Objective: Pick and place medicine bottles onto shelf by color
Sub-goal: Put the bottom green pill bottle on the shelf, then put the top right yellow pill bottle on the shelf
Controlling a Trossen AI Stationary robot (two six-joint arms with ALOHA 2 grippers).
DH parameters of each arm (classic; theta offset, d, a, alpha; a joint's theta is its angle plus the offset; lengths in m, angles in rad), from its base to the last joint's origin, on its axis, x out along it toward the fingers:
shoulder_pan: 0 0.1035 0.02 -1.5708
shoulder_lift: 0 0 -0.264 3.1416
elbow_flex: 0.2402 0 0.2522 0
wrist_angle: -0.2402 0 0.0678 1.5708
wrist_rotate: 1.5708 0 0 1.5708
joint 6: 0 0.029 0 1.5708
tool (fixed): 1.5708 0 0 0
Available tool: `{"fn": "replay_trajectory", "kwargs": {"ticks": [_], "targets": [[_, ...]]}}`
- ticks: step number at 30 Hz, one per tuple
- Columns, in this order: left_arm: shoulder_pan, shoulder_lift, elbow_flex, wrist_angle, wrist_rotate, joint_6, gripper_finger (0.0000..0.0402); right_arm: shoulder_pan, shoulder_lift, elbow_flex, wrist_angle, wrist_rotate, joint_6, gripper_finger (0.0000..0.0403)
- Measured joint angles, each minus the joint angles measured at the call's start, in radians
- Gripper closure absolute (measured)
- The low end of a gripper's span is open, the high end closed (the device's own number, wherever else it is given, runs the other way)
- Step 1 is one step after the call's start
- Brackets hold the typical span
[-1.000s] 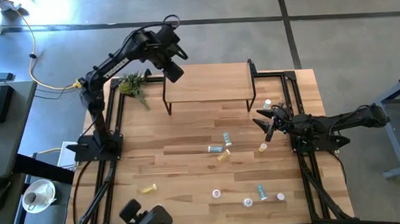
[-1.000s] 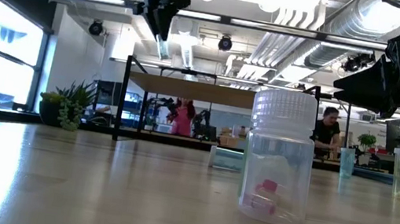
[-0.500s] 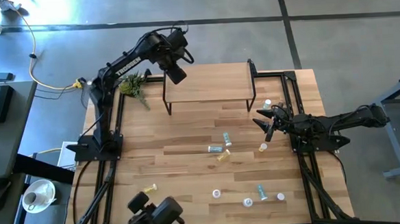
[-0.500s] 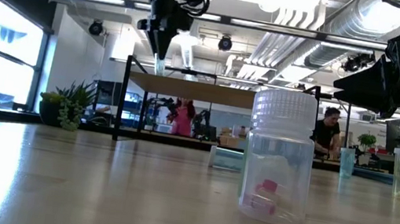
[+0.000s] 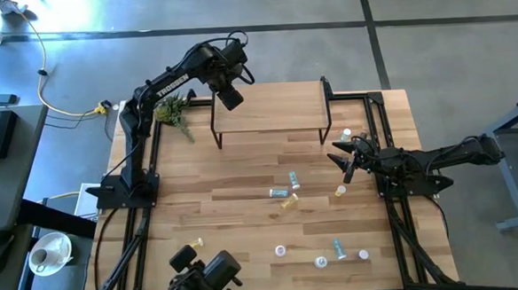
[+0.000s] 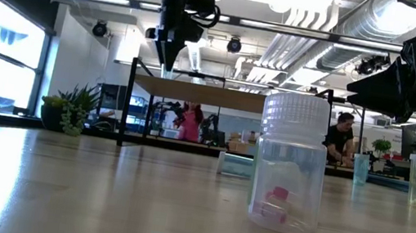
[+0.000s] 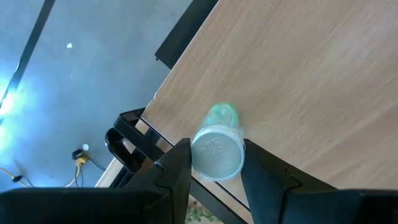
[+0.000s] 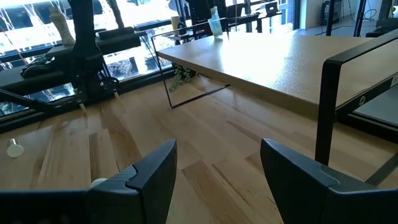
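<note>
1. Left gripper [image 7: 214, 163]: we find it above the back left corner of the shelf [image 5: 270, 109], clamped on a teal bottle [image 7: 217, 148]. The white cap faces the wrist camera; the body points down at the board.

2. Teal bottle, handling: we judge it very light, rigid plastic, smooth and round. The jaws press on the ribbed cap, which gives some purchase, but a cylinder held this way can swivel or slip if bumped. We rate it sturdy rather than fragile; a short drop would likely only send it rolling.

3. Where to hold: across the cap or upper body, jaws on opposite sides, with the bottle's axis upright for release so that the flat base meets the board.

4. Shelf: a pale wood board on thin black legs at the back of the table [image 5: 245, 208]. We see no bottle standing on it in the overhead view. We expect the smooth top to let a tipped bottle roll off.

5. Right gripper [image 5: 344, 156]: held above the right side of the table, jaws spread wide, nothing in them.

6. Loose bottles [image 5: 281, 193]: scattered on the tabletop, some upright and some lying down. A clear bottle [image 6: 290, 163] stands close to the low camera.

7. Plant sprig [image 5: 174, 109]: lies left of the shelf.
</note>
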Motion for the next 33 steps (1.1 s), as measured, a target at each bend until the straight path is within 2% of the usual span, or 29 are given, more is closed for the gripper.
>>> {"fn": "replay_trajectory", "kwargs": {"ticks": [33], "targets": [[0.0, 0.0, 0.0, 0.025, -0.019, 0.034, 0.0218, 0.0, 0.0, 0.0, 0.0, 0.0, 0.0, 0.0181]]}}
